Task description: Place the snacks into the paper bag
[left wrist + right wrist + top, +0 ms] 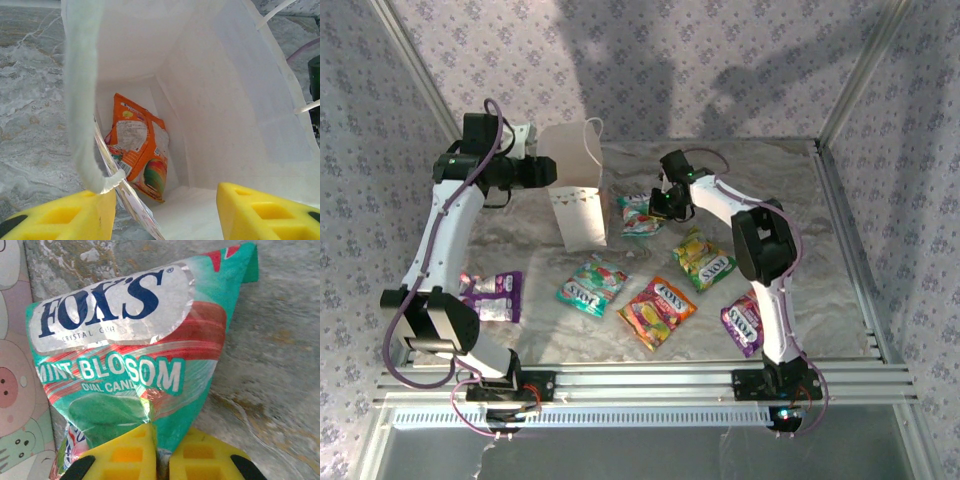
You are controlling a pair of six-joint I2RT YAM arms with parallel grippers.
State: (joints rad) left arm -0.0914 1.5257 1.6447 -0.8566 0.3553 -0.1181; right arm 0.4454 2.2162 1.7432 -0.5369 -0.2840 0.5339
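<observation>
The white paper bag (575, 190) stands upright at the back left of the table. My left gripper (545, 170) is at its rim, open. In the left wrist view its yellow fingers (65, 215) stand wide apart over the bag's mouth (210, 100), with one wall's edge (80, 110) just beside the left finger. An orange snack packet (140, 150) lies inside. My right gripper (162, 440) is shut on the bottom edge of a teal mint packet (130, 350), which lies right of the bag (640, 215).
Loose snacks lie on the marble table: teal (590, 285), red-orange (657, 312), yellow-green (703, 260), purple at the right (742, 323) and purple at the left (492, 296). The bag's cartoon-printed side (15, 365) is close to the held packet's left. Aluminium rails (640, 380) frame the table.
</observation>
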